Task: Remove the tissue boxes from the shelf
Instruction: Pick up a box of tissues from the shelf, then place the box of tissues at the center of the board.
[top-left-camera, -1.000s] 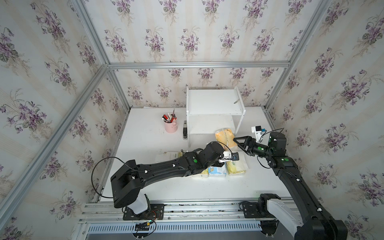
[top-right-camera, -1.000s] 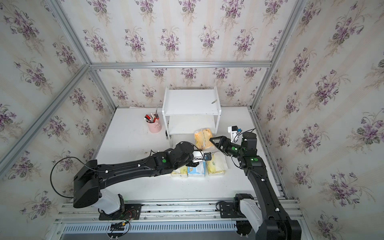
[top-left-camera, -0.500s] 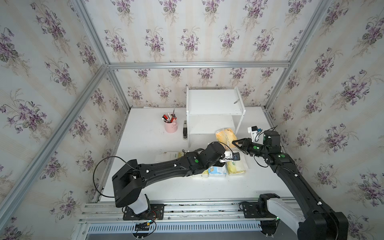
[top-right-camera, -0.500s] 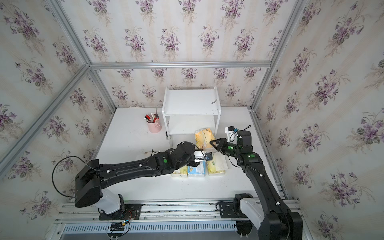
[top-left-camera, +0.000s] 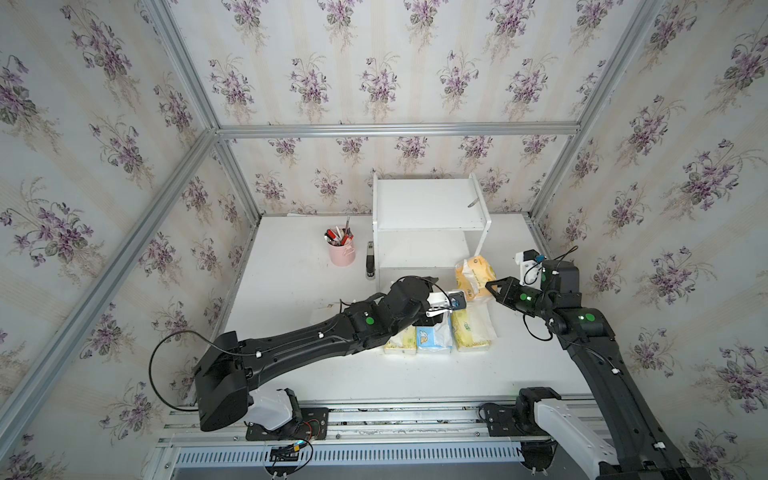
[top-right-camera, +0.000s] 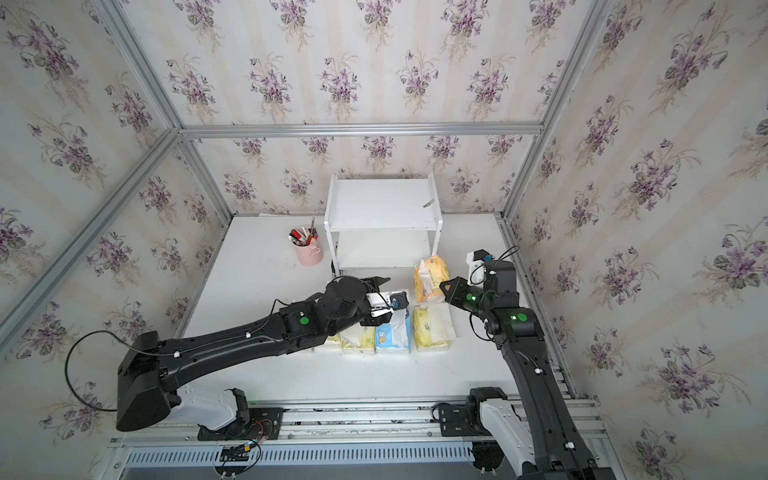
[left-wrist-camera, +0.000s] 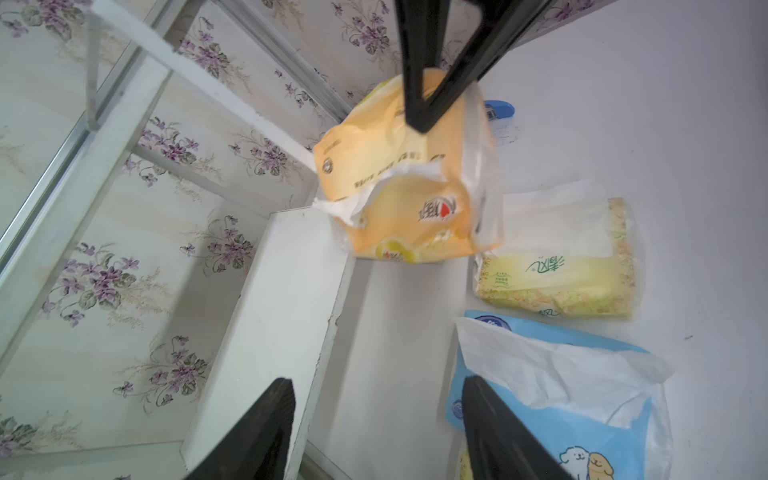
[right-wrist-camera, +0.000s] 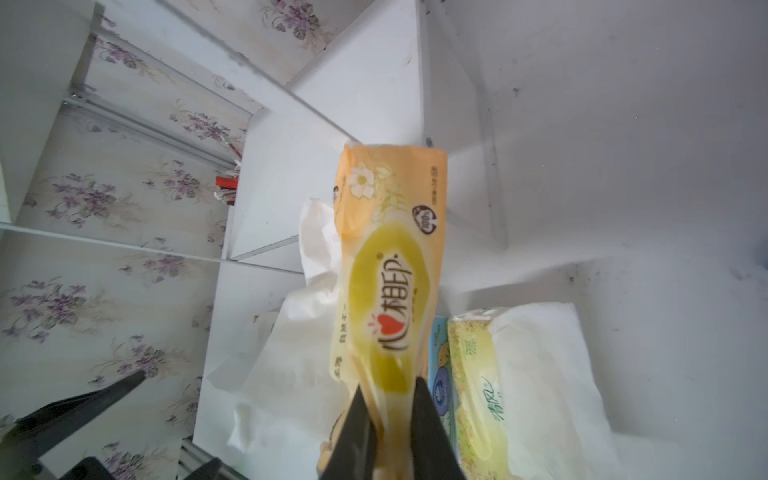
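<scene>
Shelf: white two-tier shelf (top-left-camera: 430, 208) (top-right-camera: 382, 203) stands at the far middle of the table (top-left-camera: 291, 299), against the back wall.
Orange pack: orange tissue pack (top-left-camera: 476, 274) (top-right-camera: 430, 278) is off the shelf, just near of the shelf's right front leg, with white tissue spilling from its torn top. It cannot be told whether its base rests on the table.
Right pincer: right pincer (right-wrist-camera: 388, 386) (top-left-camera: 491, 286) is clenched on the near right end of the orange tissue pack, the film pinched flat between its fingers. It reaches in from the right side of the table.
Left pincer: left pincer (left-wrist-camera: 376, 380) is released, with fingers spread and nothing between them. It hovers over the table strip between the shelf's near edge and the blue tissue pack (left-wrist-camera: 557, 395).
Row on table: yellow tissue pack (top-left-camera: 471, 332) (top-right-camera: 432, 332) lies at the right end. The blue tissue pack (top-left-camera: 434, 338) is just beside it on the left, and a second yellow tissue pack (top-left-camera: 399, 344) lies left of that. All lie flat, near of the shelf. Anything further left is hidden under the left arm.
Pen cup: pink pen cup (top-left-camera: 342, 253) (top-right-camera: 309, 253) stands left of the shelf, apart from it.
</scene>
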